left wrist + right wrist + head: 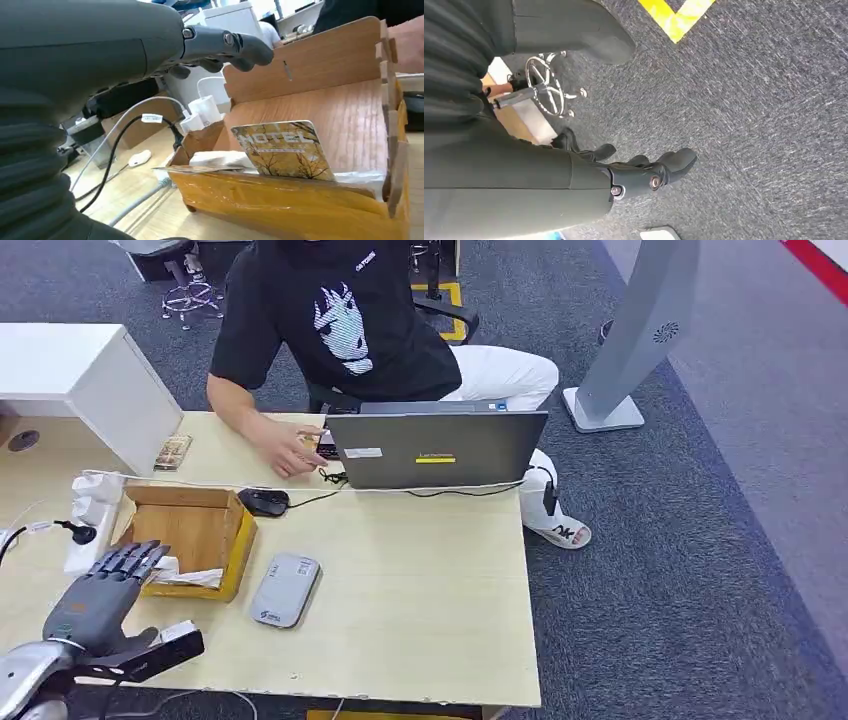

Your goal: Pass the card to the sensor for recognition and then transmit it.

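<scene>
Left hand [105,590]: I see fingers spread, empty, hovering just before the box [195,530].
Card [282,150]: upright in box, beyond my fingertips.
Right hand [644,172]: fingers loosely apart, empty.

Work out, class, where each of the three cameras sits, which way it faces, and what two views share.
Head view: high on the body, facing forward and down at the table; left hand shows.
Left wrist view: behind the left hand, facing the wooden box and hotel card.
Right wrist view: behind the right hand, facing down at carpet.
Shared: head and left wrist views show the box and left hand.
</scene>
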Controlling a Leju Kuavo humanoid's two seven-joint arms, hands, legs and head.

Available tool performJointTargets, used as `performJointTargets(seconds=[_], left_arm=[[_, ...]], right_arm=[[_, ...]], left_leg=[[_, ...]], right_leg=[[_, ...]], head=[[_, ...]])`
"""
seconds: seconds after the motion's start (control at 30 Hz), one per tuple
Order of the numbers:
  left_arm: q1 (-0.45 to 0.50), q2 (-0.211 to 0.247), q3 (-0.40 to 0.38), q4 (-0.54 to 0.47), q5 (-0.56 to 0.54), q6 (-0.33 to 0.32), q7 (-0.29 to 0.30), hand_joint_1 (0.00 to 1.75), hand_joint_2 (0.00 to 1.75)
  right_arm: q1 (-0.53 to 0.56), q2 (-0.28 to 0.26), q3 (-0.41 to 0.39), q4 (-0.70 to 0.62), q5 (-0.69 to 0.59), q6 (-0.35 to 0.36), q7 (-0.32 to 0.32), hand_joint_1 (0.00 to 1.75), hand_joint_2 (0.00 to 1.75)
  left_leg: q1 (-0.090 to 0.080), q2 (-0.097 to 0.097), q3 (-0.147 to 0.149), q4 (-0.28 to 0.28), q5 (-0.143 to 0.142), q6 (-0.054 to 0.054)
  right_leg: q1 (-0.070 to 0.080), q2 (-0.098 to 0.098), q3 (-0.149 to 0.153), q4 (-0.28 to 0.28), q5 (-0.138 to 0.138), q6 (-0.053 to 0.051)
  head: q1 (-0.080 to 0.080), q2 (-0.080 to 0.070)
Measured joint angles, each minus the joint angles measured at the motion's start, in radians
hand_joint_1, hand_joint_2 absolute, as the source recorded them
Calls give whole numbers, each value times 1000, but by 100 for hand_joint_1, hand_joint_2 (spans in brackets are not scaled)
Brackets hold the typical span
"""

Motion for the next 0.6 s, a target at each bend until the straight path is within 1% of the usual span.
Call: performJointTargets(seconds=[0.3, 0.33, 0.37, 0.4, 0.43, 0.47, 0.5, 0.57, 0.6], left_arm=[[-1, 0, -3, 13, 0, 0, 0, 0, 175], [-2, 0, -3, 15, 0, 0, 0, 2, 175], [-4, 0, -5, 18, 0, 0, 0, 7, 175], [-7, -1, -6, 19, 0, 1, -2, 17, 175], [-12, -3, -8, 22, 0, 1, -8, 47, 175], [-16, -4, -9, 26, 0, 3, -12, 140, 175], [-20, -6, -11, 29, 0, 6, -15, 148, 175], [-26, -8, -13, 36, 0, 10, -16, 147, 175], [-29, -8, -13, 40, 0, 10, -16, 150, 175]], right_arm=[[0, 0, 0, 0, 0, 0, 0, 0, 175], [0, 0, 0, 0, 0, 0, 0, 0, 175], [0, 0, 0, 0, 2, 0, 0, 0, 175], [0, 0, 0, 0, 3, 0, 0, 0, 175], [0, -1, 0, 0, 4, 0, 0, 0, 175], [0, -1, 1, 0, 5, 0, 0, 0, 175], [0, -2, 2, 0, 8, 0, 0, 0, 175], [0, -2, 2, 0, 13, 0, 0, 0, 175], [0, -2, 2, 0, 14, 0, 0, 0, 175]], left_leg=[[0, 0, 0, 0, 0, 0], [0, 0, 0, 0, 0, 0], [0, 0, 0, 0, 0, 0], [0, 0, 0, 0, 0, 0], [0, 0, 0, 0, 0, 0], [0, 0, 0, 0, 0, 0], [0, 0, 0, 0, 0, 0], [0, 0, 0, 0, 0, 0], [0, 0, 0, 0, 0, 0]], right_leg=[[0, 0, 0, 0, 0, 0], [0, 0, 0, 0, 0, 0], [0, 0, 0, 0, 0, 0], [0, 0, 0, 0, 0, 0], [0, 0, 0, 0, 0, 0], [0, 0, 0, 0, 0, 0], [0, 0, 0, 0, 0, 0], [0, 0, 0, 0, 0, 0], [0, 0, 0, 0, 0, 0]], head=[[0, 0], [0, 0], [0, 0], [0, 0], [0, 0], [0, 0], [0, 0], [0, 0], [0, 0]])
